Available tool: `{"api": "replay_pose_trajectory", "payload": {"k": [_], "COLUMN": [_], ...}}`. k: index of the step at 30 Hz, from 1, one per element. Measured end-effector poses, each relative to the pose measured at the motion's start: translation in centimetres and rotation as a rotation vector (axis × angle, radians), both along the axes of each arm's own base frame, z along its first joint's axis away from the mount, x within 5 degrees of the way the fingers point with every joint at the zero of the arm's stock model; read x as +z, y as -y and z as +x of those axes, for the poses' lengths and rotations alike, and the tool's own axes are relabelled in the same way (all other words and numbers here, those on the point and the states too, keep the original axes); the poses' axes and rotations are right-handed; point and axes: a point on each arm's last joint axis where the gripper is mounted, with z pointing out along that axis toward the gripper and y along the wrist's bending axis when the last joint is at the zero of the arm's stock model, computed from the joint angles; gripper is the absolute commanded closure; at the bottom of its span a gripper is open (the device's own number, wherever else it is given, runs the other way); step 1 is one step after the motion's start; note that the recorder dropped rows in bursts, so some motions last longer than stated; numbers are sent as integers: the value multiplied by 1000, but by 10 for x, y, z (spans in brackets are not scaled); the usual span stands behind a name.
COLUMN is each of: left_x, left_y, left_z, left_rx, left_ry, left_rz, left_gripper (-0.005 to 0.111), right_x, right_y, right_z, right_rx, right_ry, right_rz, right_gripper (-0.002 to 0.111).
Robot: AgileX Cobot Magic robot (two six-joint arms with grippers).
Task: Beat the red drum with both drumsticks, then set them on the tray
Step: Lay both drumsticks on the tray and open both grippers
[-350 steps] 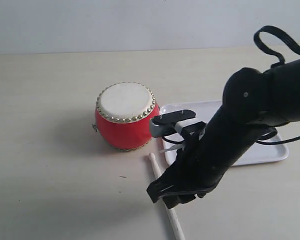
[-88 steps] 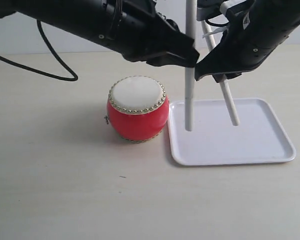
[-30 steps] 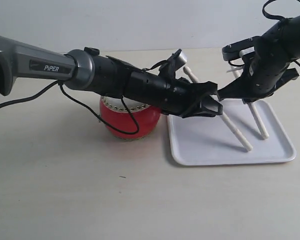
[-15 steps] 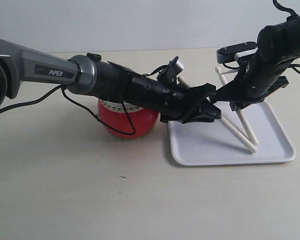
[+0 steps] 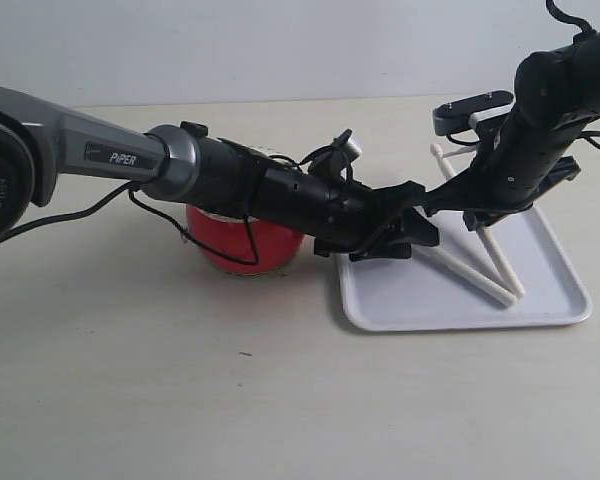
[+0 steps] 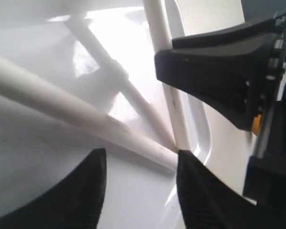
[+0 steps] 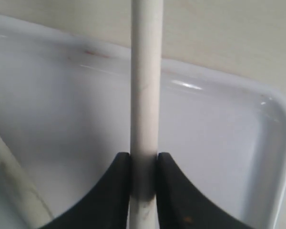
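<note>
The red drum stands left of the white tray, mostly hidden by my left arm reaching across it. My left gripper hovers open low over the tray, nothing between its fingers. One drumstick lies flat in the tray just past its fingertips. My right gripper is shut on the other drumstick. That stick slants down, its lower end at the tray floor beside the first one's tip. The right gripper also shows in the left wrist view.
A pale tabletop lies around the drum and tray. A light wall runs behind. The tray's far rim sits close under the right gripper. Both arms crowd the tray's left and back sides.
The left gripper has opened and let go of its drumstick, which now lies flat in the tray. The right gripper has carried its stick across to the tray.
</note>
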Motion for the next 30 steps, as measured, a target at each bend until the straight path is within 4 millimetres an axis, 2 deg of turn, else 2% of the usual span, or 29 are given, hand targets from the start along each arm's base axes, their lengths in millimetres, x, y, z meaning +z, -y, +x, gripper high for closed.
{"api": "replay_pose_trajectory", "payload": {"k": [14, 17, 23, 27, 30], "left_x": [1, 7, 27, 41, 53], "left_y": [1, 0, -5, -7, -8], "left_z": [-1, -1, 1, 1, 1], "left_rx": [-6, -16, -25, -34, -39], "left_ry": [-8, -5, 42, 77, 103], "left_rz": [-12, -27, -28, -33, -42], "left_gripper": [61, 61, 61, 61, 67], "right_x": [0, 0, 0, 11, 21], "right_y": [0, -1, 2, 2, 1], "right_z": [0, 0, -1, -2, -4], "right_rx": [-3, -6, -12, -27, -25], "right_ry": [0, -1, -14, 3, 23], "right_rz": [3, 8, 5, 21, 52], "right_gripper": [78, 71, 70, 71, 79]}}
